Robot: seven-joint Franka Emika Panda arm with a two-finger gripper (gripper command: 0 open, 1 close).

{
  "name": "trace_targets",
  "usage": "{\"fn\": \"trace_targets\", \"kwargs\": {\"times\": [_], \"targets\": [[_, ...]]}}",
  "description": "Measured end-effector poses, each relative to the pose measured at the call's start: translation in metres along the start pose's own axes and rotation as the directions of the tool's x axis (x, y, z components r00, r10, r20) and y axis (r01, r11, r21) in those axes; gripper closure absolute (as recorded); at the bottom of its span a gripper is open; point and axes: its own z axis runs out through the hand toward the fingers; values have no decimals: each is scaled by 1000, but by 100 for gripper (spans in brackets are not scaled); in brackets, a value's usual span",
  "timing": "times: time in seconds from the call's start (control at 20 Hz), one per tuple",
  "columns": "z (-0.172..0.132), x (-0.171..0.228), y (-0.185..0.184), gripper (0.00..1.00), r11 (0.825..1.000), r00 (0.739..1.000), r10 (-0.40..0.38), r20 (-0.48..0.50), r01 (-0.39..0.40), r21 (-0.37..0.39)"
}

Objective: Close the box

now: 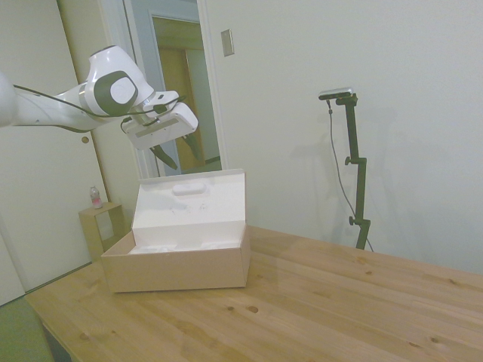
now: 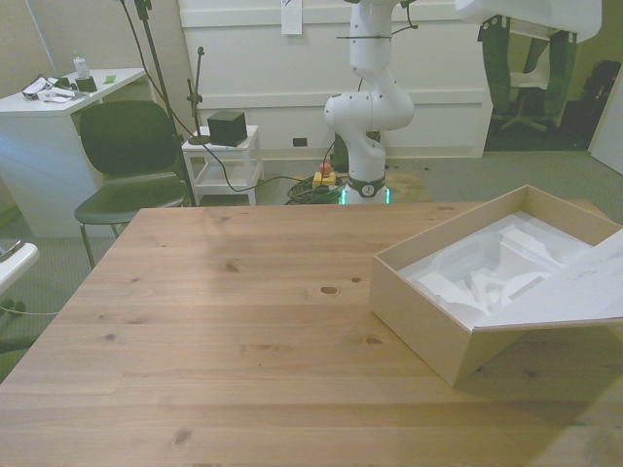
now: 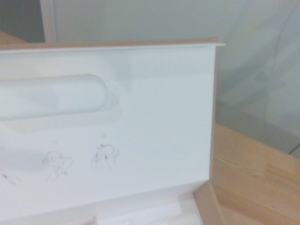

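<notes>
box (image 1: pixel 177 268) sits open on the bench (image 1: pixel 317 302) | its lid (image 1: pixel 192 197) stands upright at the rear hinge | we hold the pincer (image 1: pixel 164 157) above and behind the lid's top edge, placed to push it down | the pincer is released

The side view stands off one side of the table (image 1: pixel 317 302) and looks across it at the open box (image 1: pixel 177 264). The front view looks along the table (image 2: pixel 224 321) from its near edge, box (image 2: pixel 428 316) at the front view's right. The wrist view is very close to the lid (image 3: pixel 154 131). All three views share the box.
</notes>
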Motion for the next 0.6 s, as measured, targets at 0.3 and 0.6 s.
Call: {"fn": "trace_targets", "kwargs": {"times": [0.3, 0.6], "targets": [[17, 13, -35, 0, 999, 999, -52, -14, 52, 1], [33, 21, -45, 0, 998, 998, -63, -18, 63, 14]]}}
